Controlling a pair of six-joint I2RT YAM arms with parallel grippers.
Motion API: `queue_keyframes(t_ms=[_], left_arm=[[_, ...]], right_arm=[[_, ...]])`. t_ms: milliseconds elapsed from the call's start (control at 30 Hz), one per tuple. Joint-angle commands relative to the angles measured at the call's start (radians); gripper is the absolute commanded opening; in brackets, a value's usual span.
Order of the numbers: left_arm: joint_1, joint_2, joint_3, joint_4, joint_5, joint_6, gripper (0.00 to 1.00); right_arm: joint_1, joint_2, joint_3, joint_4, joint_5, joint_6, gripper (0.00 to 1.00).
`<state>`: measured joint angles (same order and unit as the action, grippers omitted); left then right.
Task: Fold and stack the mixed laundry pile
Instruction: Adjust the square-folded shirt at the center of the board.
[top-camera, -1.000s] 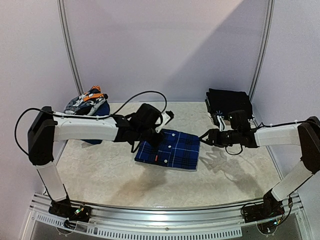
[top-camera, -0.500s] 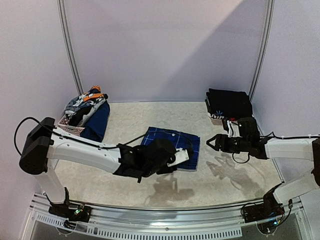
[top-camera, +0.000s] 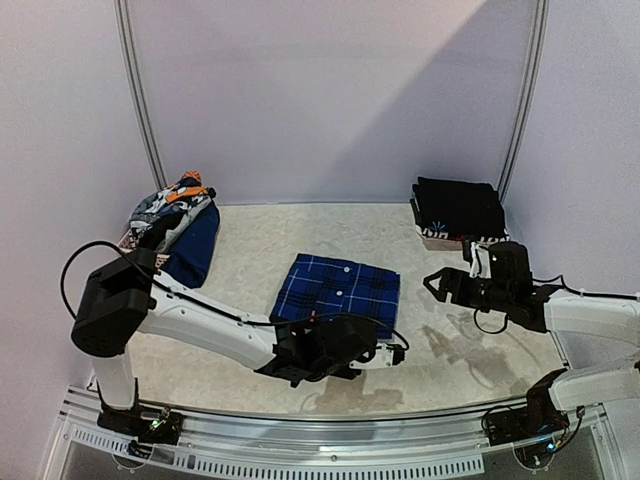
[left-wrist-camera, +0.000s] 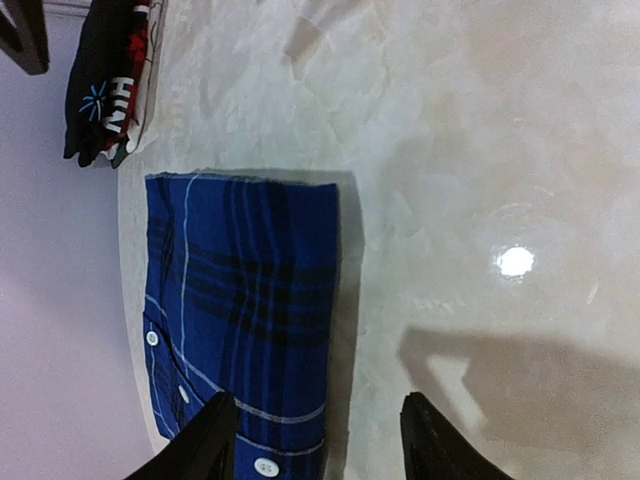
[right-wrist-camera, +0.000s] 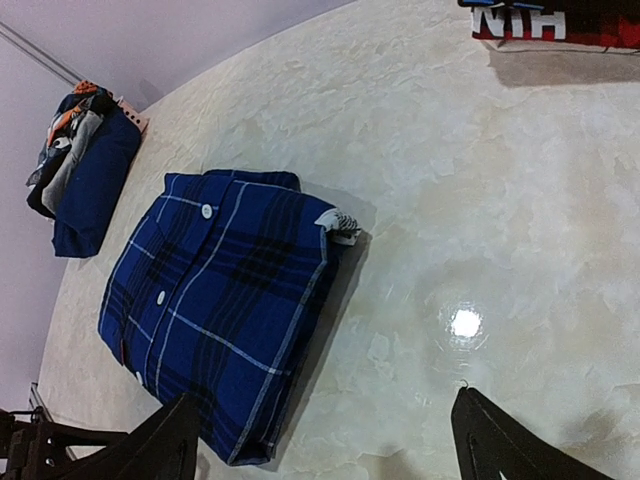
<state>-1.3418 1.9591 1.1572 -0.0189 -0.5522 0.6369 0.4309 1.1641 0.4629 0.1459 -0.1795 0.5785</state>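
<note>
Left claw is open and empty at the near edge of the folded blue plaid shirt, which lies flat mid-counter. Right claw, open and empty, hovers to the shirt's right. The laundry pile sits far left and 1 folded black stack far right.

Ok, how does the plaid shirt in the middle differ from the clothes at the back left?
The plaid shirt is folded into a flat rectangle; the back-left clothes are bunched in a lumpy heap. The plaid shirt is a single blue-checked piece, while the back-left clothes mix navy, grey, black and orange. Shared: both are soft garments with some dark blue.
</note>
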Motion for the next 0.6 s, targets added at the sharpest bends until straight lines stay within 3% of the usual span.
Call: queue_keyframes(t_ms=[0,233,567], left_arm=[[-0.007,0.060,0.056,-0.063,0.045,0.025,0.56],[0.006,0.142,0.126,-0.042,0.041,0.073,0.55],[0.054,0.219,0.219,-0.027,0.050,0.132,0.44]], right_arm=[[-0.006,-0.039,-0.029,-0.020,0.059,0.007,0.91],[-0.010,-0.046,-0.042,-0.019,0.063,0.002,0.93],[-0.012,-0.048,-0.048,-0.019,0.065,-0.019,0.93]])
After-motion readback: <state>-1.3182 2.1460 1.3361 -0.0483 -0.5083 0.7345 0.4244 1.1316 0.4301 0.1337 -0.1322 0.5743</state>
